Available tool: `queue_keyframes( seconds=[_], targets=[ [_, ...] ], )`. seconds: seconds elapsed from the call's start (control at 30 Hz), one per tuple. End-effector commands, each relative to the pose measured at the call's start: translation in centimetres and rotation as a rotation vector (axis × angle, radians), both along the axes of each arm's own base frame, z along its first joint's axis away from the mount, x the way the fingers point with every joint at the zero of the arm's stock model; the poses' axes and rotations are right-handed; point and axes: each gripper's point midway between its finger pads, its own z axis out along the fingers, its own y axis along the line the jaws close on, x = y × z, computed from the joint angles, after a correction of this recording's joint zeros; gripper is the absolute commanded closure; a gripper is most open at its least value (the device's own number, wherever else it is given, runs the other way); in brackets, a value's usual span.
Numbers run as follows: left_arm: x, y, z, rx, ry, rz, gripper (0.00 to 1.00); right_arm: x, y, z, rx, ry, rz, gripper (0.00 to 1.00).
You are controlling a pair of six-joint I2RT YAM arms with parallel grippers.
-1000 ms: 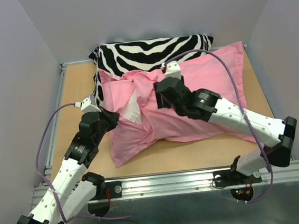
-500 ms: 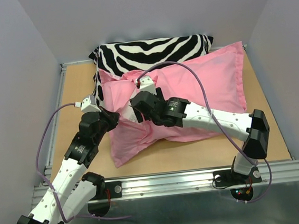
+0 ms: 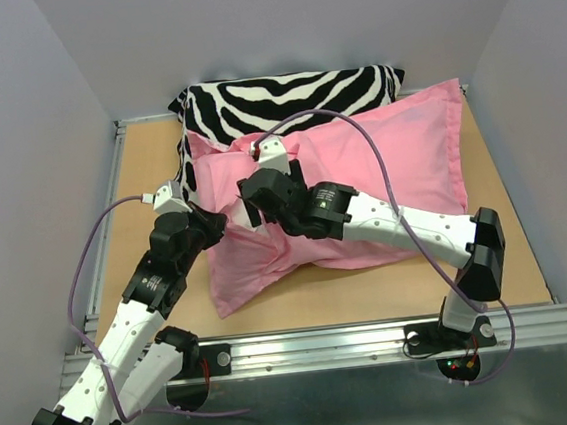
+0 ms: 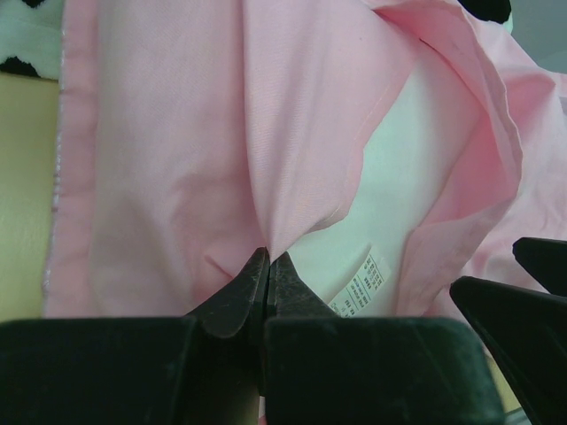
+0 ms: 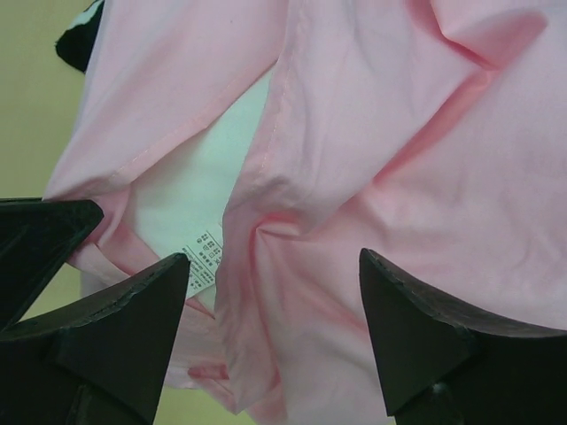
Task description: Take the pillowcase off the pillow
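The pink pillowcase (image 3: 388,152) covers the pillow on the table, with its open end at the left. My left gripper (image 3: 214,222) is shut on the edge of that opening, the fabric (image 4: 292,159) pulled up between its jaws (image 4: 266,261). Inside the opening, the white pillow (image 4: 390,204) and its printed tag (image 4: 363,288) show. My right gripper (image 3: 250,208) hovers open just right of the left one. Its fingers (image 5: 275,266) straddle a fold of pillowcase (image 5: 381,133) beside the exposed pillow (image 5: 190,181) and grip nothing.
A black-and-white zebra-striped cushion (image 3: 292,96) lies behind the pillow against the back wall. Side walls close in the wooden table (image 3: 143,166) left and right. A metal rail (image 3: 327,347) runs along the near edge by the arm bases.
My right arm has swung left from the middle of the pillow to the opening beside the left gripper, and its jaws have opened wider. The left gripper has kept its hold.
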Motion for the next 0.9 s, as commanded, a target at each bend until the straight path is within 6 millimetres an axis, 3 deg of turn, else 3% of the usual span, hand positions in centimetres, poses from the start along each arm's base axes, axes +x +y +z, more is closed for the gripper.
queue_keyframes(
  seconds=[0.0,0.1,0.17,0.2,0.27,0.33,0.43,0.47,0.53,0.57,0.67,0.7,0.77,0.83,0.87],
  targets=[
    [0.2,0.1,0.4,-0.005,-0.027,0.002,1.00,1.0,1.0,2.5,0.056,-0.072,-0.047,0.17],
    [0.2,0.1,0.3,-0.004,-0.025,0.002,1.00,1.6,0.2,1.6,0.000,-0.096,-0.093,0.19],
    [0.2,0.0,0.2,-0.005,-0.023,0.001,1.00,2.0,-0.6,0.5,-0.051,-0.107,-0.129,0.29],
    [0.2,0.0,0.3,-0.006,-0.024,0.001,1.00,2.3,-0.9,0.1,-0.066,-0.107,-0.138,0.34],
    [0.2,0.0,0.2,-0.007,-0.022,0.000,1.00,2.7,-1.7,-0.7,-0.101,-0.105,-0.164,0.56],
    [0.2,0.0,0.2,-0.006,-0.022,-0.002,1.00,2.9,-2.7,-0.2,-0.113,-0.118,-0.194,0.77],
    [0.0,0.2,0.3,0.000,-0.023,0.001,1.00,2.9,-6.5,2.4,-0.134,-0.180,-0.287,0.87],
    [0.0,0.2,0.1,0.004,-0.019,0.003,1.00,2.7,-8.0,2.3,-0.170,-0.176,-0.305,0.87],
    [0.0,0.4,-0.1,0.012,-0.015,0.009,1.00,2.9,-11.6,4.1,-0.154,-0.193,-0.376,0.88],
    [0.1,0.4,-0.3,0.014,-0.010,0.013,1.00,2.7,-13.5,2.8,-0.196,-0.170,-0.406,0.88],
    [0.1,0.4,-0.8,0.017,0.002,0.017,1.00,3.1,-19.4,1.8,-0.202,-0.124,-0.512,0.88],
    [0.1,0.5,-1.0,0.016,0.003,0.021,1.00,2.8,-21.0,-0.5,-0.233,-0.087,-0.536,0.88],
    [0.2,0.5,-1.2,0.013,0.004,0.024,1.00,2.6,-23.1,-1.7,-0.220,-0.058,-0.583,0.88],
    [0.2,0.4,-1.8,0.014,0.013,0.023,1.00,2.0,-23.7,-4.6,-0.255,-0.004,-0.576,0.87],
    [0.3,0.3,-2.0,0.012,0.019,0.020,1.00,2.0,-23.1,-5.9,-0.243,0.029,-0.553,0.87]
  ],
)
